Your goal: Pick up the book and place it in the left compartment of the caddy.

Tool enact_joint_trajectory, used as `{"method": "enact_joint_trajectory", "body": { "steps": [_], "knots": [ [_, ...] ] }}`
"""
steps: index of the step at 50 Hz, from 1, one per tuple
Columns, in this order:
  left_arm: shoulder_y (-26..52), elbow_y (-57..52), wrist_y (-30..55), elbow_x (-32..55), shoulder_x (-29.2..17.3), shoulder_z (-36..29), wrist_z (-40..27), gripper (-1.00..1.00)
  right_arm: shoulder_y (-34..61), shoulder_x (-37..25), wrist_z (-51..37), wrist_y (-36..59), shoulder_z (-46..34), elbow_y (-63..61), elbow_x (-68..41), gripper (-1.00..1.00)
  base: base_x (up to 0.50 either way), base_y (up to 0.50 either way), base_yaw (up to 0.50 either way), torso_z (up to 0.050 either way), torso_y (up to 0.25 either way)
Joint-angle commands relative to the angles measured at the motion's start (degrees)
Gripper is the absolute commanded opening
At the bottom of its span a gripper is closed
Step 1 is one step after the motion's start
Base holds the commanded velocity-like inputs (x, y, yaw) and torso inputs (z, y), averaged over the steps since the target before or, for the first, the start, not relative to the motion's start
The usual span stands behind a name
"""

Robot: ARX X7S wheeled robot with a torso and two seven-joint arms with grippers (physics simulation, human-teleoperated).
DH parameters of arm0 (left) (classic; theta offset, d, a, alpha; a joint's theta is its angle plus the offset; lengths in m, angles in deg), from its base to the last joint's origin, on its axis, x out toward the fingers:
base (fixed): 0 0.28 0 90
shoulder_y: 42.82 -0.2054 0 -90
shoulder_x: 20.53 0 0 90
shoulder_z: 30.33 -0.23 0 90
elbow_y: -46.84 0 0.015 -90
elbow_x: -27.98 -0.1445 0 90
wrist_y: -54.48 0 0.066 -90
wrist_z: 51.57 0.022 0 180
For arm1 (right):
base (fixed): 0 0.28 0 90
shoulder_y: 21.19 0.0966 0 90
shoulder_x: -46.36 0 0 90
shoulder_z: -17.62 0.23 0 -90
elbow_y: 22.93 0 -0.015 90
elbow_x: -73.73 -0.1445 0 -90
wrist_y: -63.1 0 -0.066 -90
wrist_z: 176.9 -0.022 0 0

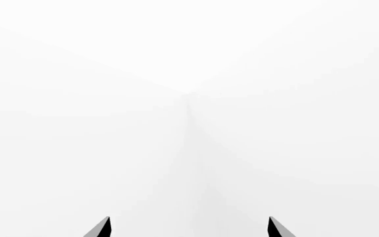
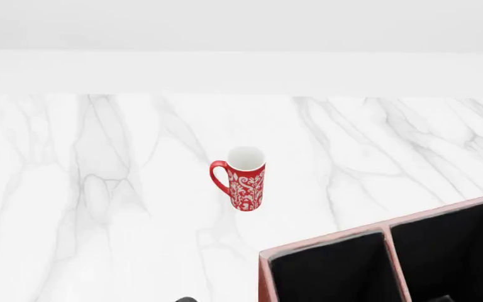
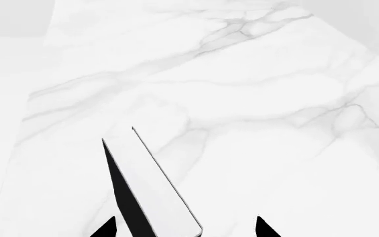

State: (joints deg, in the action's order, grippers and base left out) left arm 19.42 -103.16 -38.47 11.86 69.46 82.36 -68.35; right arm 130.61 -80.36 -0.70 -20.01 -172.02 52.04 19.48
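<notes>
At far left, my left gripper (image 1: 189, 230) hangs over blank white. Only its two dark fingertips (image 1: 101, 228) poke into the left wrist view, spread wide with nothing between them.

From the head camera, the white marble table (image 2: 90, 207) runs across the scene under a plain pale wall. Near its middle stands a tall red mug (image 2: 243, 178) with a white scroll pattern, upright, its handle turned to the left and its white inside showing. It is well apart from everything else.

In the lower right corner sits the caddy (image 2: 263, 277), reddish-brown with pale worn edges and black lining, cut off by the frame. Its left compartment (image 2: 329, 280) is the nearest section to the mug and shows only black lining in the part I can see. A divider separates it from a second section farther right, where a small grey shape at the bottom edge is too cropped for me to identify.

The book (image 3: 155, 190) appears only in the right wrist view: black cover, white page edges, standing on edge over the marble between the fingertips of my right gripper (image 3: 186, 228). Those fingertips are parted, one just beside the black cover, the other with a clear gap to the book. I cannot tell whether the book rests on the table.
</notes>
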Motion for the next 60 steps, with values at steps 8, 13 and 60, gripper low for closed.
{"method": "enact_joint_trajectory", "body": {
  "steps": [8, 13, 60],
  "knots": [
    [0.4, 0.0, 0.4, -0.2, 0.0, -0.4, 0.2, 1.00, -1.4, 1.2, 1.0, -0.7, -0.8, 1.1, 2.2, 1.00, 0.00, 0.00, 0.00, 0.000, 0.000],
    [0.3, 0.0, 0.3, -0.2, 0.0, -0.3, 0.2, 1.00, -2.1, 0.9, 1.0, -2.0, -0.3, 2.3, 2.5, 1.00, 0.00, 0.00, 0.00, 0.000, 0.000],
    [3.6, 0.0, 3.3, -3.1, 0.0, -2.7, 1.7, 1.00, -8.7, 4.9, 4.1, -9.0, 0.9, 13.7, 5.3, 1.00, 0.00, 0.00, 0.00, 0.000, 0.000]
  ]
}}
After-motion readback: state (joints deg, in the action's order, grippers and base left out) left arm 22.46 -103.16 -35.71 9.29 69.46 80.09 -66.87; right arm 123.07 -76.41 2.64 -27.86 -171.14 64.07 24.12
